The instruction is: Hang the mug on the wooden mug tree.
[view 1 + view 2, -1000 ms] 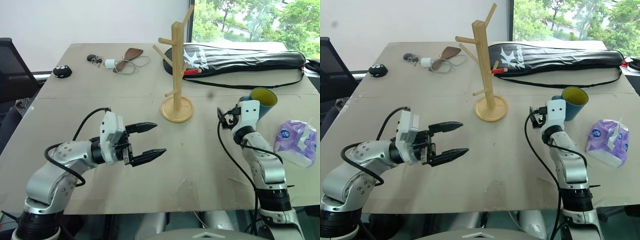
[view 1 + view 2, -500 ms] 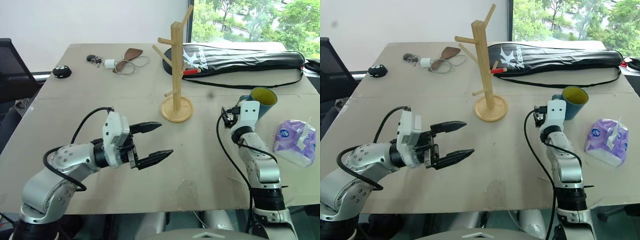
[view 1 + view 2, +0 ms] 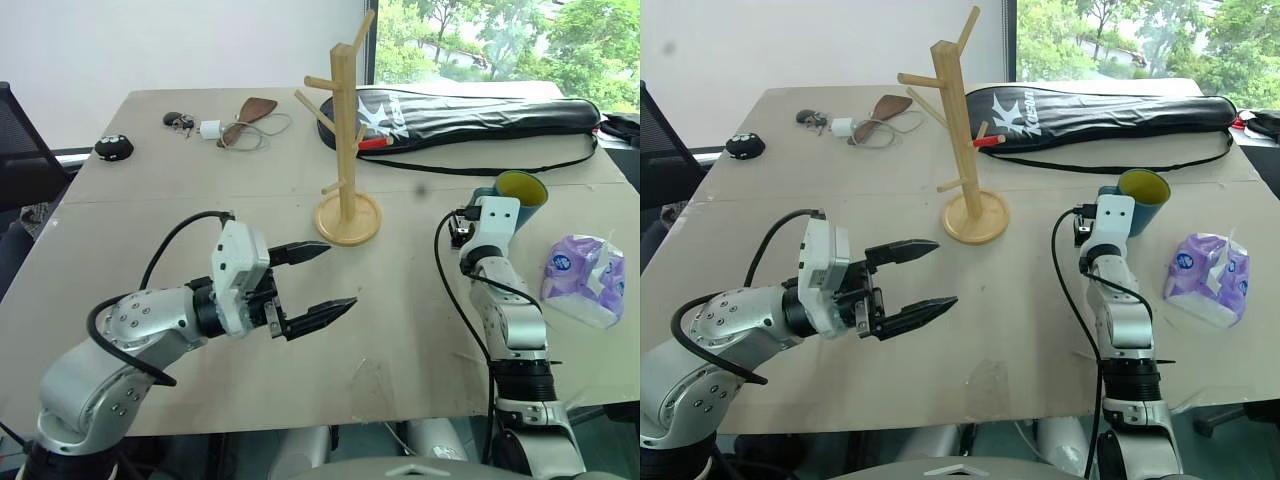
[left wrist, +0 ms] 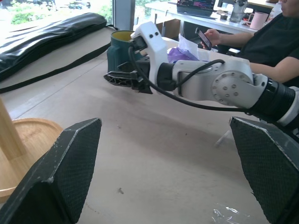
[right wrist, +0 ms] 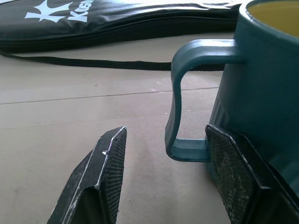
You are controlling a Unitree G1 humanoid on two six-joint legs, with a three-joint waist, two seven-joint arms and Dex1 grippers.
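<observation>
Teal mug (image 5: 261, 84) stands upright on our table (image 3: 400, 320), right of the wooden tree (image 3: 345, 130). Our right gripper (image 5: 163, 172) is spread, 2 fingers straddling the handle (image 5: 187, 98). Our left gripper (image 3: 320, 280) hovers parted, empty.

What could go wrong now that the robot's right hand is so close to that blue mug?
The right hand is open around the mug's handle, with one finger close against the mug's side. Closing off-centre might push the mug along the table instead of gripping it. A hold on the thin handle alone could let the mug swing or slip when lifted. The wooden mug tree has a small base, so a bump while hanging might tip it.
</observation>
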